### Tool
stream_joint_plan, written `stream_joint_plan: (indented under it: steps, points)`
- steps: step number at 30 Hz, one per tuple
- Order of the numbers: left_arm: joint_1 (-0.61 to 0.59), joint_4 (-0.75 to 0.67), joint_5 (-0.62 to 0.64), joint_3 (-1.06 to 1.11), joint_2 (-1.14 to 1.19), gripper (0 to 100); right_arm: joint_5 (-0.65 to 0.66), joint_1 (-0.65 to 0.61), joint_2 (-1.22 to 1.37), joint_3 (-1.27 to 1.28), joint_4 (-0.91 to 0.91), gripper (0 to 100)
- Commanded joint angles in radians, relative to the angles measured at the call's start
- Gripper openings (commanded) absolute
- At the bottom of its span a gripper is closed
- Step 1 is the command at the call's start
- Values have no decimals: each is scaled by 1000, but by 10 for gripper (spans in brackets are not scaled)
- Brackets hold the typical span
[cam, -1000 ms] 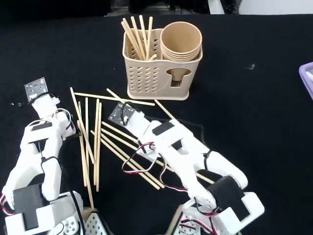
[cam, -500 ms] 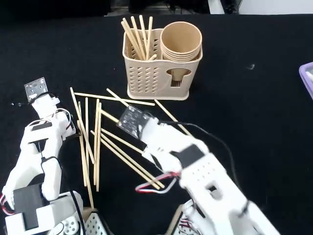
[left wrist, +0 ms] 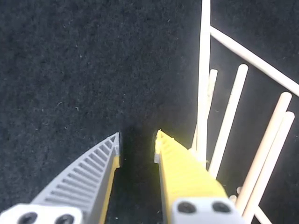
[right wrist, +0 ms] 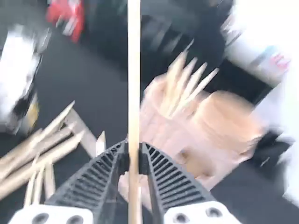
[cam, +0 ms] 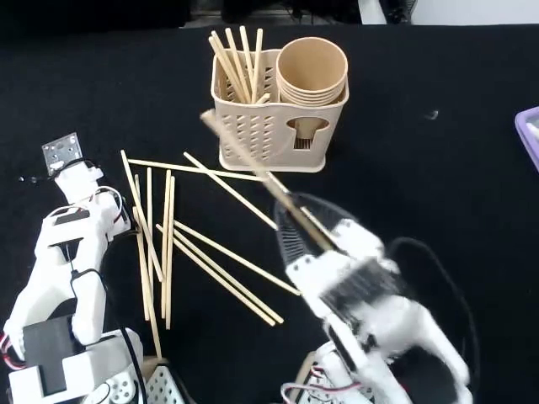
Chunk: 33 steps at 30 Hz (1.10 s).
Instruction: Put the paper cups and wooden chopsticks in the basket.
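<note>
Right tool [right wrist: 134, 145] has lifted off the surface [cam: 438, 210], clamped on one chopstick [cam: 244, 158], tip now at the basket [cam: 269, 143] at 12 o'clock. Left tool [left wrist: 138, 135] gapes, idle by loose chopsticks [cam: 167, 244]. Drop looks next.

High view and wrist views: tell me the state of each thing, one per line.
Basket, upright.
Paper cups, stacked inside basket.
Standing chopsticks, leaning in basket's other compartment.
Loose chopsticks, scattered flat on table.
Right pincer, shut on held chopstick.
Held chopstick, lifted off table, pointing toward basket.
Left pincer, open, holding nothing.
</note>
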Motion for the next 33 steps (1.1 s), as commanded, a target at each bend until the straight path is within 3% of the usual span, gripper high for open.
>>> stream_joint_plan:
  steps: [1, 14, 19, 28, 33]
  points:
    - [13, -15, 9, -2, -8, 132, -61, 51, -2, -140, -114, 10]
    - [15, -15, 9, 1, -8, 134, -336, 57, 415, -156, -760, 11]
    - [15, -15, 9, 1, -8, 134, -396, 172, 549, -157, -1037, 11]
    - [15, -15, 9, 1, -8, 134, -733, 382, 766, -295, -1099, 11]
    - [15, -15, 9, 1, -8, 134, -787, 393, 885, -421, -1097, 11]
